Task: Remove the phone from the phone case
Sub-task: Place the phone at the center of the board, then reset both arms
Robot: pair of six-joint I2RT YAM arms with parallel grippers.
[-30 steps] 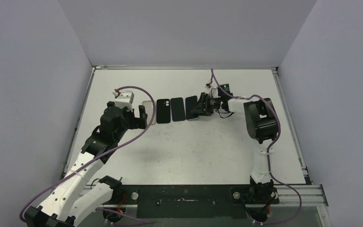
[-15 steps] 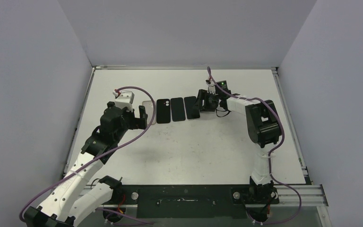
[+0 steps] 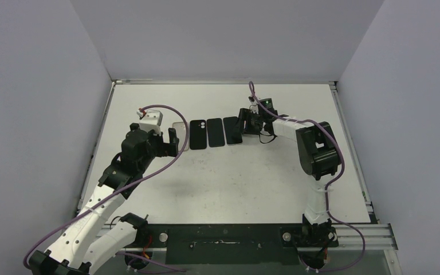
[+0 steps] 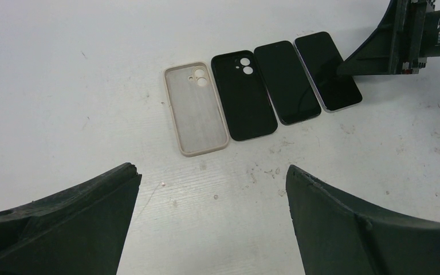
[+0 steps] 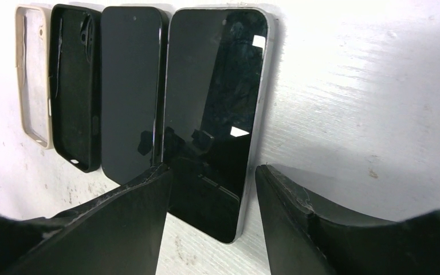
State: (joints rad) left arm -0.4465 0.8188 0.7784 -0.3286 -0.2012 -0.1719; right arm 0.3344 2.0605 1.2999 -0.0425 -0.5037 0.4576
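Even, diffuse light falls from above; the white table (image 3: 229,172) is bright without burnout, and the arms cast only faint, soft-edged shadows; in the right wrist view the silver-edged phone (image 5: 217,86) shows small white glints and dark reflections on its glass; a soft grey shadow lies beside it; the fingers (image 5: 120,229) of the right gripper (image 5: 213,169) look slightly soft; the left wrist view is crisp.

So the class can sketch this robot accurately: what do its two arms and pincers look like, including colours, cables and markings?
The left arm and right arm share white lower links and bulky black joints. Purple cables loop along both. A white block tops the left wrist; a green light glows on the right. The left pincer and right pincer have broad, black, tapering fingers.
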